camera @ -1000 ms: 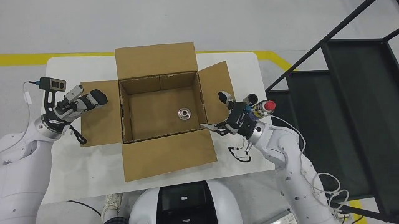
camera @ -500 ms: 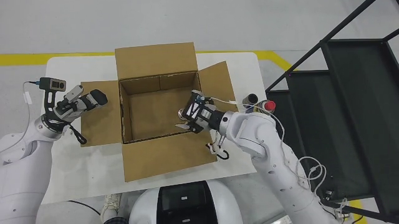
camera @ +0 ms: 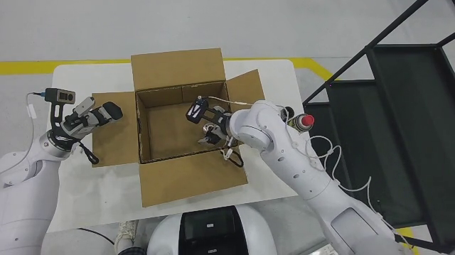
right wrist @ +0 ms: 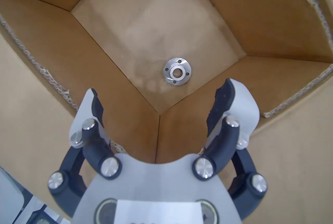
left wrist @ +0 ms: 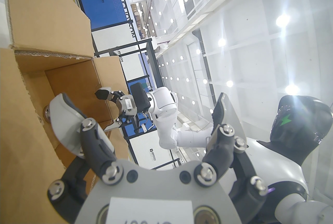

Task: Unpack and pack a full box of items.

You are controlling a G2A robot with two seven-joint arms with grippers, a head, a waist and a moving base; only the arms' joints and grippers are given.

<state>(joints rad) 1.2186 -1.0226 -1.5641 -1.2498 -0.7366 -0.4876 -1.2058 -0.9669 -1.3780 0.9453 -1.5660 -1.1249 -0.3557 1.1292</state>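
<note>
one second back your right gripper (camera: 211, 132) hung outside the box (camera: 183, 93), over the right flap near the cans (camera: 304, 121). it has swung in and now hovers inside the opening, jaws spread wide and empty. your left gripper (camera: 106, 113) has not moved: it sits over the left flap, fingers wide apart, holding nothing. below the right gripper you have the flange (right wrist: 177, 71), a small round silver disc with a centre bore and little bolt holes, lying flat on the box floor, right of the middle. farther out, the back flap sticks out open past the table's back edge.
</note>
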